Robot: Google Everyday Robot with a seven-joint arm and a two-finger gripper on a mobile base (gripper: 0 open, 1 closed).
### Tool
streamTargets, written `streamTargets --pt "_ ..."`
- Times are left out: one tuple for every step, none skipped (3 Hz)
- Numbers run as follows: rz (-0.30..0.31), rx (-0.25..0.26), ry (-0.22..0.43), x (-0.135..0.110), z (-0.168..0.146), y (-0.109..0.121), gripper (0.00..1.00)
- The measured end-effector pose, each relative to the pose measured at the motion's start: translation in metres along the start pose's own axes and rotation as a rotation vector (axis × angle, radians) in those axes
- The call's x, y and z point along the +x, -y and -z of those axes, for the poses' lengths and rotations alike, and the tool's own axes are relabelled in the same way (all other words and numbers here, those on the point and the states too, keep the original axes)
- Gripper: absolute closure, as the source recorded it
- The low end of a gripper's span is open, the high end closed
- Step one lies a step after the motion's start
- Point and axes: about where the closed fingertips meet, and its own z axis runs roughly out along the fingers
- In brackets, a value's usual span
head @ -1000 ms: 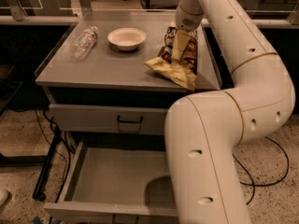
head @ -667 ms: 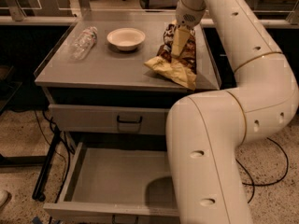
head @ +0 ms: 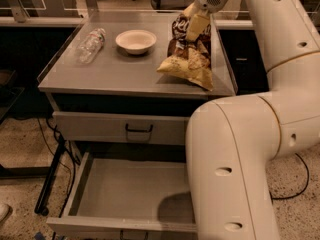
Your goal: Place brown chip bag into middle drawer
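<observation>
The brown chip bag (head: 189,59) stands tilted on the right side of the grey cabinet top (head: 115,74), with its lower yellow corner near the right front edge. My gripper (head: 196,23) comes down from above and is shut on the bag's upper part. One cream finger (head: 198,28) lies against the bag's front. The middle drawer (head: 85,176) is pulled out below, with a bare grey floor. My arm's large white link covers its right part.
A clear plastic bottle (head: 91,45) lies at the back left of the top, and a white bowl (head: 136,40) stands beside it. A shut grey drawer front with a black loop handle (head: 138,129) sits above the open drawer. Cables (head: 50,149) hang on the left.
The gripper and the top of the bag have risen slightly and the bag stands more upright. The bottle, the bowl and the drawer have not moved.
</observation>
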Motion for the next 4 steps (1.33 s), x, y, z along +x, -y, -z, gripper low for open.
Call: streamTargets --pt "0.012 0.024 0.012 -0.008 -0.001 0.006 1.00" --pt "0.005 0.045 0.014 -0.018 0.021 0.005 1.00" --pt "-0.021 0.070 0.001 -0.024 0.047 0.003 1.00" --pt "-0.060 0.086 -0.029 -0.025 0.079 -0.009 1.00"
